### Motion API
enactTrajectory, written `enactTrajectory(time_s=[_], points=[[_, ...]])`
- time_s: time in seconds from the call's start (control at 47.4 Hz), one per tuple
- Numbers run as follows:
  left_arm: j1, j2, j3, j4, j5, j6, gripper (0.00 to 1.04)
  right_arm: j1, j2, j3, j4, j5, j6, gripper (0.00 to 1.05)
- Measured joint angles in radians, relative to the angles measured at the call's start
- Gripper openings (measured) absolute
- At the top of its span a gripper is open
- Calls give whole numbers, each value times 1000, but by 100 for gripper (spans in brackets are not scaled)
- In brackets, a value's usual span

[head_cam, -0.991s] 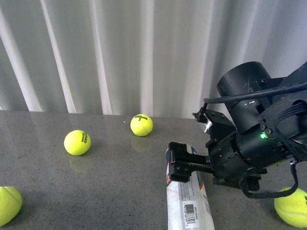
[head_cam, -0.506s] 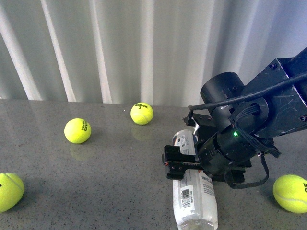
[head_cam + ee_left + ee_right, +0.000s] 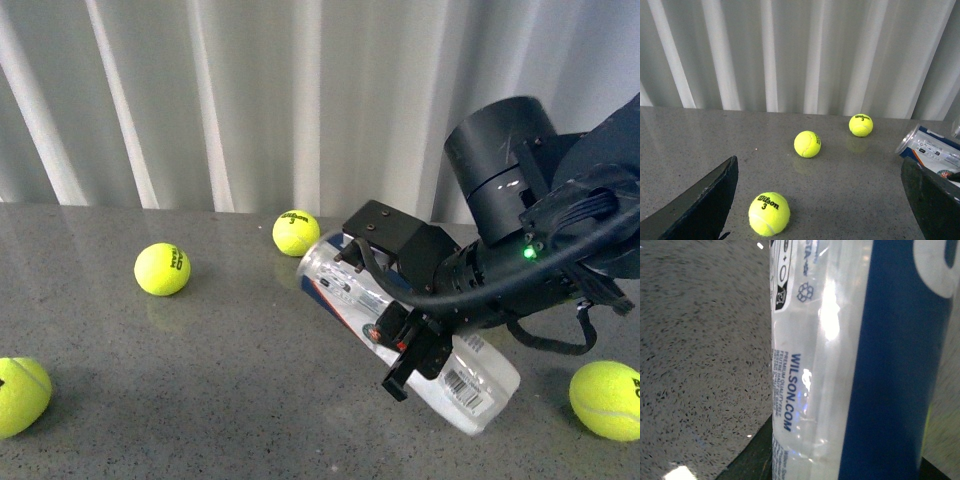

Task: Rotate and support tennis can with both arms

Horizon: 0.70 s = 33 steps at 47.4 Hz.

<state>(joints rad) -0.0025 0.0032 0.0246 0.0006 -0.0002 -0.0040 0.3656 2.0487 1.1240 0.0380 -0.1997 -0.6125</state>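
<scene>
The tennis can is a clear tube with a white-and-blue label and a barcode. It hangs tilted above the grey table, its open end up and to the left near the far ball. My right gripper is shut on its middle, one jaw above and one below. In the right wrist view the can fills the picture between the jaws of the right gripper. My left gripper is open and empty, low over the table. The can's end lies just beyond its right finger. The left arm is out of the front view.
Yellow-green tennis balls lie on the table: one at the back, one at the left, one at the near left edge, one at the right. One ball lies between the left fingers. A white curtain hangs behind.
The right gripper has lifted the can off the table and turned it from pointing towards me to a slant, its far end swung up and left. The right wrist has rotated.
</scene>
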Motion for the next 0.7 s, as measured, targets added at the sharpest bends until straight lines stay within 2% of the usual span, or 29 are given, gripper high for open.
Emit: enactTrajectory(time_s=[0.127, 0.38, 0.485, 0.696], points=[[0, 0, 0, 0, 0, 0, 98, 15, -40, -4, 7, -47, -259, 28], [0, 0, 0, 0, 0, 0, 98, 45, 27, 26, 44, -63, -700, 18], [0, 0, 0, 0, 0, 0, 98, 53, 92, 56, 37, -71, -781, 14], [0, 0, 0, 0, 0, 0, 98, 60, 152, 83, 39, -64, -811, 12]])
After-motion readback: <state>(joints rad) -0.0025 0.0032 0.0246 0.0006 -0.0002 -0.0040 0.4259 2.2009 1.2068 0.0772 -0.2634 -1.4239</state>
